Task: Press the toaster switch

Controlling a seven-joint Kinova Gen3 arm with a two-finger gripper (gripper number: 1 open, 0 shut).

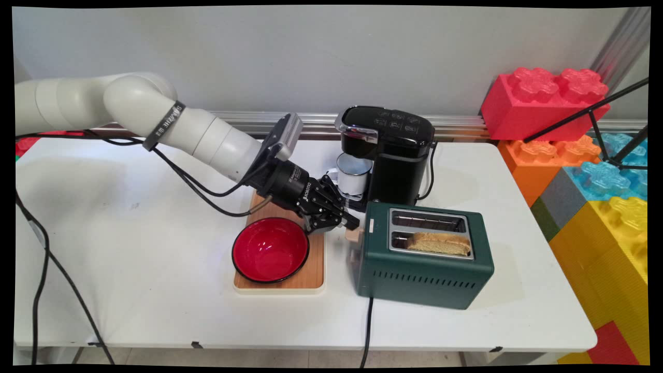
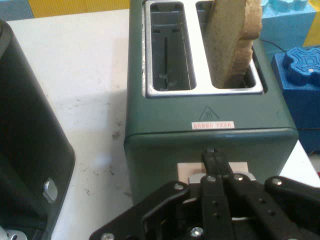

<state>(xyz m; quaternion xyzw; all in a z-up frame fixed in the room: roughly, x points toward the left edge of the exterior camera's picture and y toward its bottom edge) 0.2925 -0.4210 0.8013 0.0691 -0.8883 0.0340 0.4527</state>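
Main view: gripper [image 1: 348, 224] at green toaster [image 1: 424, 259]'s wooden lever [image 1: 355, 235], beside red bowl [image 1: 270, 249] on board [image 1: 305, 277]; bread slice [image 1: 439, 243] in near slot. Hand view: fingers [image 2: 214, 165] pressed together over lever [image 2: 189, 171], gripping nothing.

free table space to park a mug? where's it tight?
Bare: the wide stretch left of the wooden tray, the front strip before the toaster, and the right end past it. Tight: the middle, where the red bowl, gripper, coffee maker with its cup and the toaster crowd together.
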